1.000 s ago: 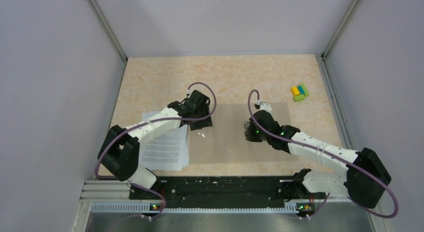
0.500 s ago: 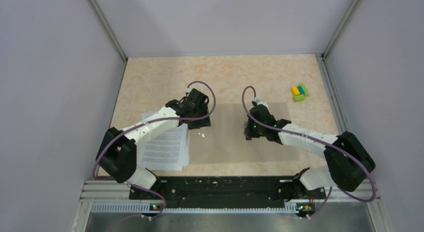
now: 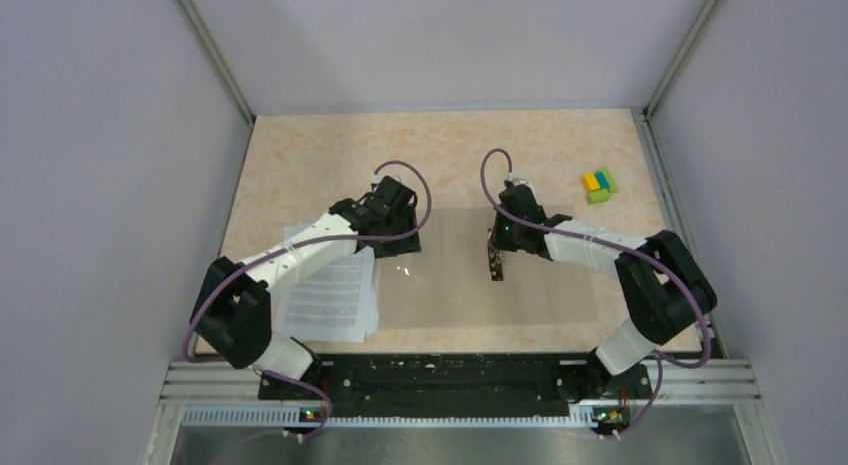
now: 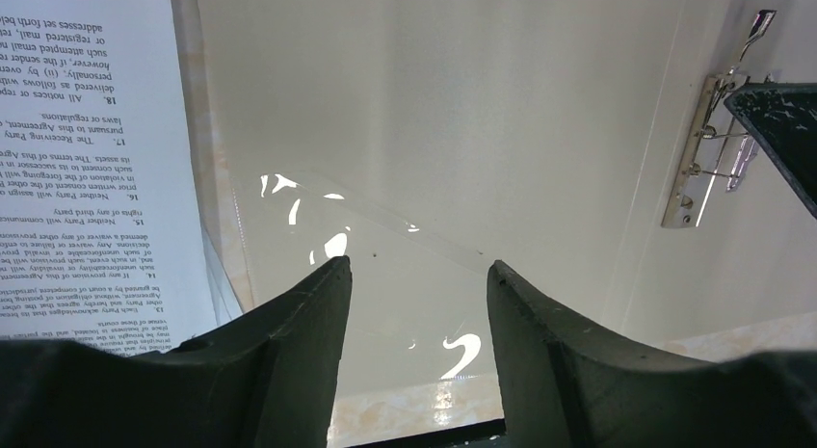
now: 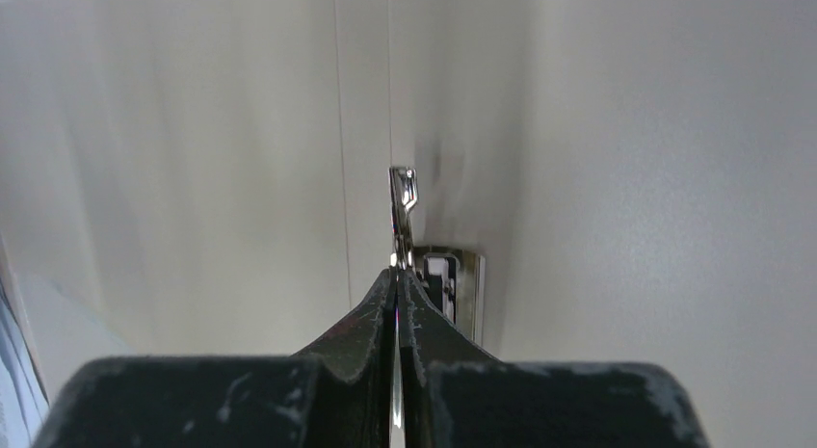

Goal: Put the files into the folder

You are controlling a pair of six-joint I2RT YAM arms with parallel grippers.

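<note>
The tan folder (image 3: 545, 285) lies open and flat on the table's middle. The files (image 3: 325, 300), white printed sheets, lie just left of it and show in the left wrist view (image 4: 87, 159). My left gripper (image 3: 405, 243) hovers open over the folder's left half (image 4: 482, 111), near the files' edge, with nothing between its fingers (image 4: 416, 275). My right gripper (image 3: 496, 265) is shut on the raised lever of the folder's metal clip (image 5: 402, 202), whose base (image 5: 453, 284) sits on the folder's inner face. The clip (image 4: 708, 140) also appears at the right of the left wrist view.
A small yellow, blue and green block cluster (image 3: 599, 185) sits at the back right of the table. Grey walls with metal posts enclose the table on three sides. A shiny clear film (image 4: 328, 212) lies over the folder's left part.
My right arm has swung its elbow back, and the gripper has moved down and towards the back over the clip. The left arm has barely moved.
</note>
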